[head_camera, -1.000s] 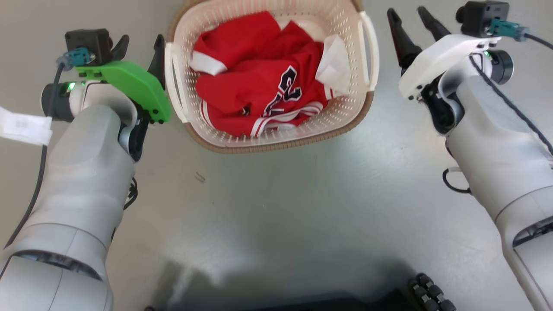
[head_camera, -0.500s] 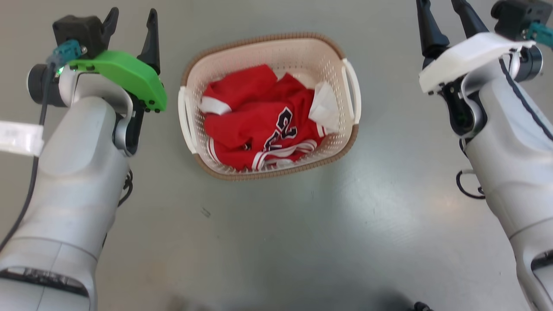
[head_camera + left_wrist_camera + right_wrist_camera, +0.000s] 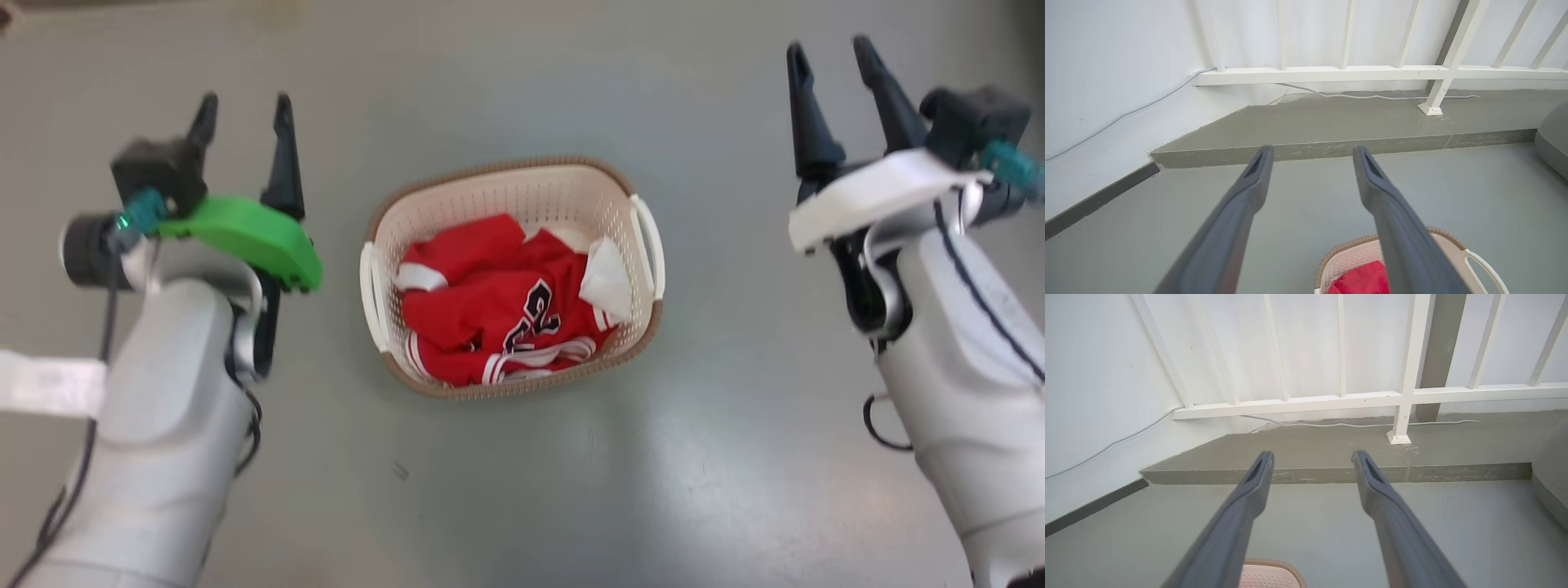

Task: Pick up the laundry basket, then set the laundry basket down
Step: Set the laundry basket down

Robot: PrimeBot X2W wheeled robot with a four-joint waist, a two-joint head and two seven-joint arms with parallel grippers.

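The laundry basket (image 3: 506,196), cream-white and perforated with a brown rim and two white side handles, stands on the grey floor in the middle of the head view, with red clothing (image 3: 490,306) inside. My left gripper (image 3: 243,110) is open, well to the basket's left and apart from it. My right gripper (image 3: 829,53) is open too, far off the basket's right side. In the left wrist view the left gripper (image 3: 1312,153) is open above the basket's corner (image 3: 1347,253). The right gripper (image 3: 1312,457) holds nothing, with a bit of the basket's rim (image 3: 1274,565) below it.
A raised concrete step (image 3: 1331,126) and a white railing (image 3: 1372,73) stand ahead against a white wall, with a thin cable (image 3: 1331,424) along the base. A rounded grey object (image 3: 1553,139) sits at the right edge. Grey floor lies around the basket.
The head camera has risen and pulled back, so the basket looks smaller and lower in the picture. Both grippers stay open and now stand farther from the basket's handles.
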